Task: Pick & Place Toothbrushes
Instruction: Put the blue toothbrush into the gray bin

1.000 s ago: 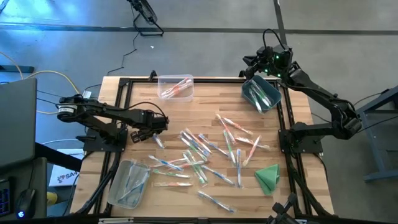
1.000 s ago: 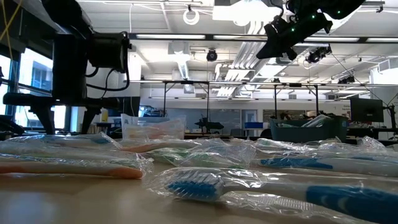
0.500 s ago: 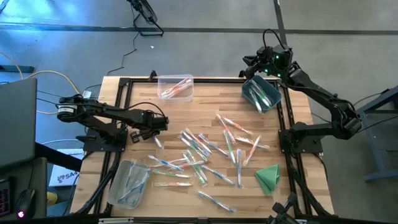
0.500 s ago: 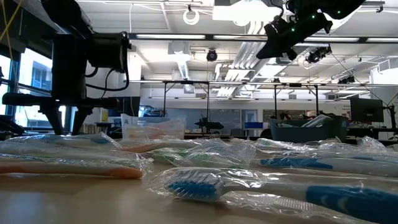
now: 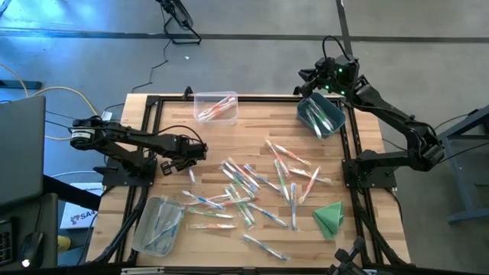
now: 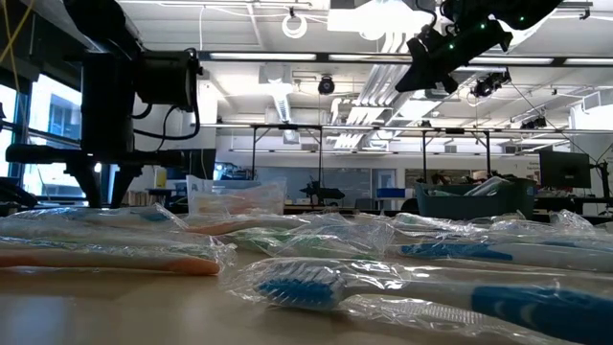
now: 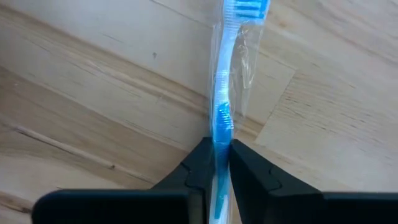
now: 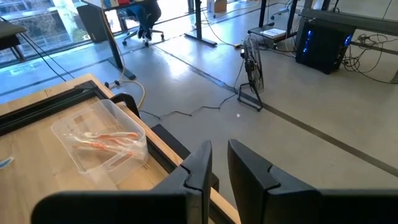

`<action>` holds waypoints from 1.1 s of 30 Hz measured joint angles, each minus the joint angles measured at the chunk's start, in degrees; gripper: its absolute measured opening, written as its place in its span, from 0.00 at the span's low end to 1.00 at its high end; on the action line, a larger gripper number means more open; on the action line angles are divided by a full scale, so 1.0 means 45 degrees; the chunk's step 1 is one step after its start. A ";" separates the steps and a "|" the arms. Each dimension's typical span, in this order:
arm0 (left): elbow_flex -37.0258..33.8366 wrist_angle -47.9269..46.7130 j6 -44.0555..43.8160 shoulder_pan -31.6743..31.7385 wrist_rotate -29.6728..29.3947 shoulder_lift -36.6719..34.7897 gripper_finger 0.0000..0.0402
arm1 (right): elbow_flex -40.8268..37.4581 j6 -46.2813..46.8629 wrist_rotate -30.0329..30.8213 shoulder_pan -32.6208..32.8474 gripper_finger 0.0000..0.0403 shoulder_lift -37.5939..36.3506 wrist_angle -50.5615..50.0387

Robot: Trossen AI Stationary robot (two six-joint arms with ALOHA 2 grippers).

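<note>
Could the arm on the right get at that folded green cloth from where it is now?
Probably yes. The right gripper hangs above the teal bin, holding nothing, and the green cloth lies uncovered on that arm's side of the table, beside the toothbrushes.

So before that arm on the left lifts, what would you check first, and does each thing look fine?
1. Left gripper closed on the blue toothbrush: ok, fingers pinch its wrapped handle.
2. Grip centred on the brush: ok, it holds the handle partway along, with brush on both sides.
3. Brush free of the pile: ok, it lies apart on bare wood.
4. Target bin: cannot tell. The clear bin holds orange ones, the dark bin others.
5. Right gripper out of the way: ok, empty, raised over the table's far edge.
</note>
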 joint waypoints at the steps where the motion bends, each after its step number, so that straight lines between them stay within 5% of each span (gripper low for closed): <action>1: 0.0000 0.0003 -0.0001 0.0000 0.0005 0.0000 0.11 | 0.0000 0.0000 0.0004 0.0000 0.11 0.0000 -0.0022; 24: 0.0124 -0.0149 0.0496 0.0000 0.0330 0.0024 0.11 | -0.0005 -0.0015 0.0004 0.0000 0.11 0.0000 -0.0414; 33: 0.0151 -0.0189 0.0934 0.0000 0.0320 0.0024 0.03 | -0.0005 -0.0015 0.0004 0.0000 0.11 0.0000 -0.0505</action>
